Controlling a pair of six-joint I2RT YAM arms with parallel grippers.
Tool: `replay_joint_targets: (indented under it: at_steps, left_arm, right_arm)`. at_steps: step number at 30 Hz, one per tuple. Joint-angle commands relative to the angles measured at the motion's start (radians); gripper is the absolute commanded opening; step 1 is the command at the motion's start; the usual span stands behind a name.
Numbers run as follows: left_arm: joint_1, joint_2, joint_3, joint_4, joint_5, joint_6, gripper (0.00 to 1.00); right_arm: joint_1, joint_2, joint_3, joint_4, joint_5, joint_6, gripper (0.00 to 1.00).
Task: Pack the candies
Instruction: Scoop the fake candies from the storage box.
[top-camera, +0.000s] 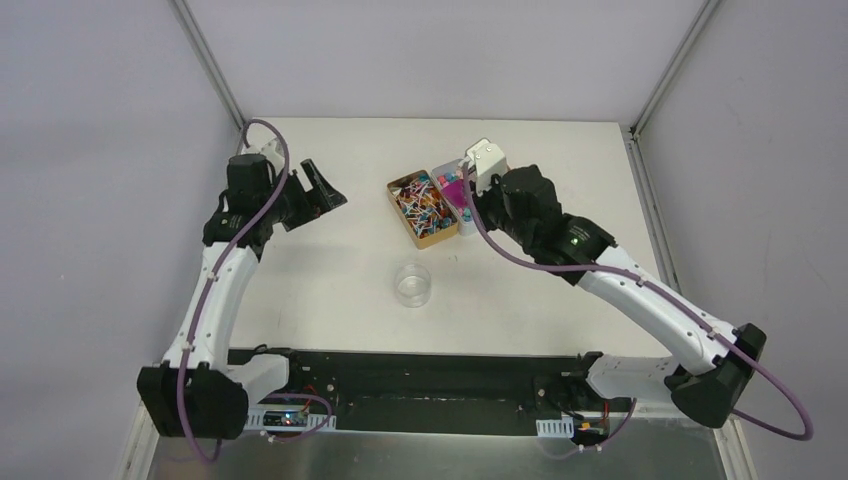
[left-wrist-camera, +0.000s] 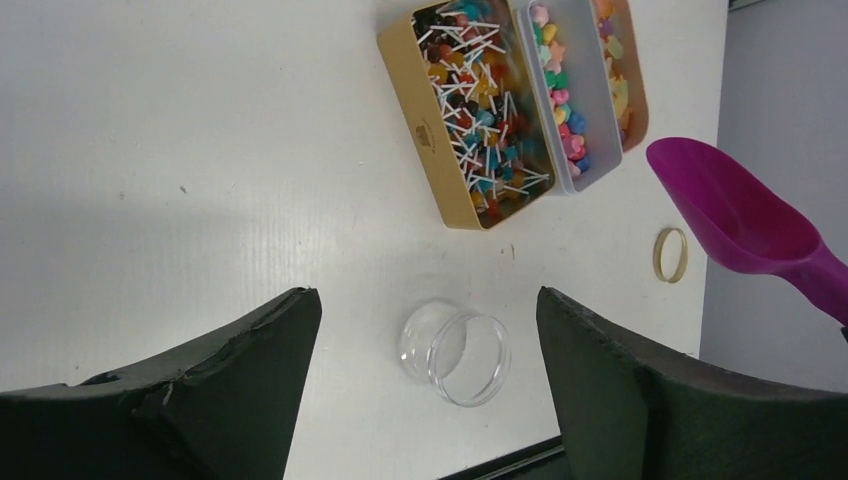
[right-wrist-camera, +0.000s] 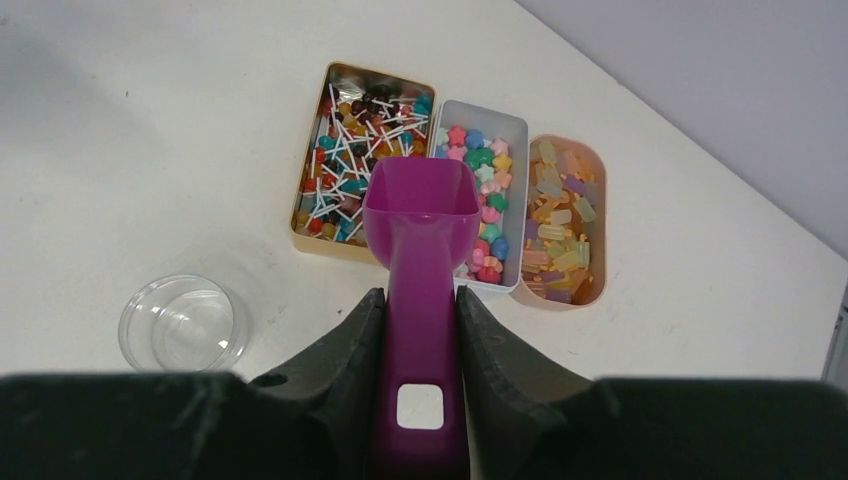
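Table (top-camera: 340, 178) carries three trays (right-wrist-camera: 325, 250). Right pincer (right-wrist-camera: 420, 300) is clenched on the scoop (right-wrist-camera: 420, 215) handle, long axis pointing at the trays. Candies (right-wrist-camera: 345, 160) lie dead ahead inside. Left pincer (left-wrist-camera: 428, 295) is released, empty, farther off.

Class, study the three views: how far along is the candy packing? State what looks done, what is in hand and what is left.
Done: the magenta scoop is clamped by its handle in the right pincer. In hand: the scoop, which looks empty, is held above the table near the candies; the left pincer is open and holds nothing. Left: nearly everything, since the clear jar looks empty.
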Motion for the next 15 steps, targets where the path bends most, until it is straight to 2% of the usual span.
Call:
replay_joint_targets:
  at_steps: [1,8,15]
  left_arm:
    - [0.000,0.135,0.048,0.080,0.070,0.030,0.80]
    - [-0.001,0.395,0.221,0.206,0.095,-0.039,0.77]
    - [-0.008,0.637,0.367,0.273,0.111,-0.056,0.73]
  right_arm:
    - [-0.032,0.069,0.106,-0.105,-0.099,0.077,0.00]
    - [-0.056,0.243,0.234,-0.205,-0.124,0.146,0.00]
    - [-0.081,0.354,0.389,-0.305,-0.041,0.149,0.00]
